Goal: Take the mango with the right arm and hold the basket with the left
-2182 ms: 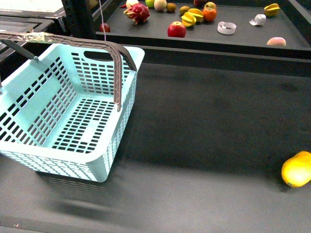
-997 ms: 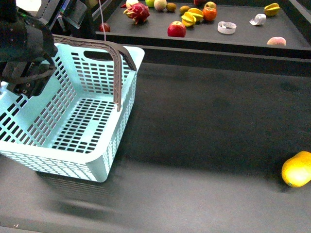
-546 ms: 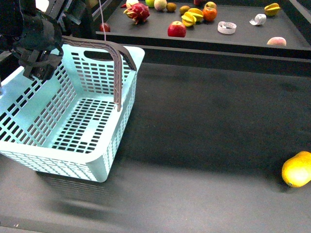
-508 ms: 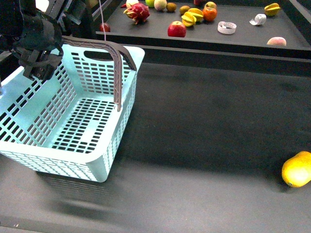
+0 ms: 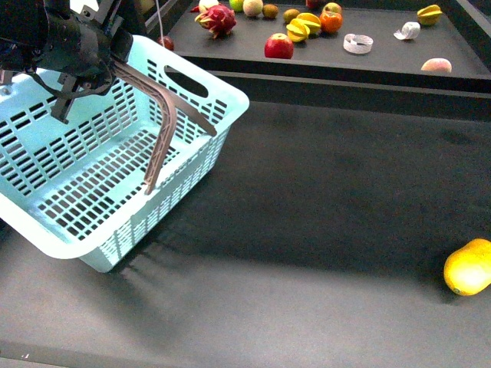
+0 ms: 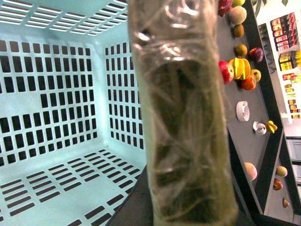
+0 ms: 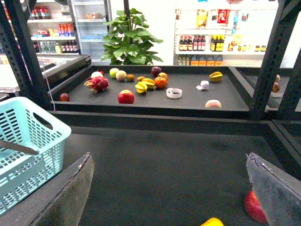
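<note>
The light-blue basket (image 5: pixel 224 83) hangs tilted at the left of the front view, one side raised off the dark table. My left gripper (image 5: pixel 80 55) is shut on its grey-brown swing handle (image 5: pixel 164 123). That taped handle (image 6: pixel 183 117) fills the left wrist view, with the basket's slotted inside (image 6: pixel 56 94) behind it. The yellow-orange mango (image 5: pixel 468 267) lies at the table's right edge. My right gripper (image 7: pixel 169 157) is wide open and empty, out of the front view. The mango's top (image 7: pixel 212 221) peeks in low between its fingers (image 7: pixel 70 197).
A raised rear shelf (image 5: pixel 345 77) holds a dragon fruit (image 5: pixel 217 19), a red apple (image 5: pixel 278 47), star fruits (image 5: pixel 303 29), an orange (image 5: pixel 331 21), a tape roll (image 5: pixel 357 43) and a peach (image 5: pixel 436 66). A red fruit (image 7: pixel 254 207) lies by my right finger.
My left gripper came in over the basket, shut on the handle and lifted it, so the basket has tipped and swung round. The mango has not moved.
</note>
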`<action>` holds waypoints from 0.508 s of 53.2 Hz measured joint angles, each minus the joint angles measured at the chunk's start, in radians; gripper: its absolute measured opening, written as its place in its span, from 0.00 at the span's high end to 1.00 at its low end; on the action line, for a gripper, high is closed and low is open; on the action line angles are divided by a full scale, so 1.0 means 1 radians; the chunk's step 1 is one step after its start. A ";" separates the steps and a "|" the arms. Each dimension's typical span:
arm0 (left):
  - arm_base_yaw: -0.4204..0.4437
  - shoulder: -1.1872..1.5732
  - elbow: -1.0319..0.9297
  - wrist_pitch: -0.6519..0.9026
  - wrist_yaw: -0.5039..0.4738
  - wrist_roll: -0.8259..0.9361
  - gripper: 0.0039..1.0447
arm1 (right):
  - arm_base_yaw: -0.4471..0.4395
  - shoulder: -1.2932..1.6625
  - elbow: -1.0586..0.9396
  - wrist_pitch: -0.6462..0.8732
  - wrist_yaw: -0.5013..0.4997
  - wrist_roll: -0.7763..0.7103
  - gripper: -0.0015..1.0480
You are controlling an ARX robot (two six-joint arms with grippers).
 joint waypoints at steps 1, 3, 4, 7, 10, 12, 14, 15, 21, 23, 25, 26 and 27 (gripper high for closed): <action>0.000 -0.005 -0.005 -0.001 -0.003 0.002 0.92 | 0.000 0.000 0.000 0.000 0.000 0.000 0.08; 0.000 -0.019 -0.025 -0.003 -0.011 0.001 0.92 | 0.000 0.000 0.000 0.000 0.000 0.000 0.08; 0.001 -0.033 -0.041 -0.001 -0.010 0.003 0.92 | 0.000 0.000 0.000 0.000 0.000 0.000 0.08; 0.002 -0.061 -0.077 0.008 -0.006 0.008 0.92 | 0.000 0.000 0.000 0.000 0.000 0.000 0.08; 0.002 -0.097 -0.120 0.022 -0.003 0.012 0.92 | 0.000 0.000 0.000 0.000 0.000 0.000 0.08; 0.002 -0.117 -0.140 0.027 -0.001 0.017 0.92 | 0.000 0.000 0.000 0.000 0.000 0.000 0.08; 0.002 -0.146 -0.168 0.033 0.003 0.024 0.92 | 0.000 0.000 0.000 0.000 0.000 0.000 0.08; 0.001 -0.152 -0.174 0.035 0.004 0.027 0.92 | 0.000 0.000 0.000 0.000 0.000 0.000 0.08; 0.000 -0.231 -0.241 0.066 0.020 0.062 0.92 | 0.000 0.000 0.000 0.000 0.000 0.000 0.08; -0.003 -0.261 -0.266 0.084 0.027 0.080 0.92 | 0.000 0.000 0.000 0.000 0.000 0.000 0.08; -0.006 -0.283 -0.283 0.097 0.034 0.092 0.92 | 0.000 0.000 0.000 0.000 0.001 0.000 0.08; -0.009 -0.298 -0.294 0.106 0.042 0.105 0.92 | 0.000 0.000 0.000 0.000 0.001 0.000 0.08; -0.012 -0.313 -0.306 0.117 0.052 0.113 0.92 | 0.000 0.000 0.000 0.000 0.000 0.000 0.08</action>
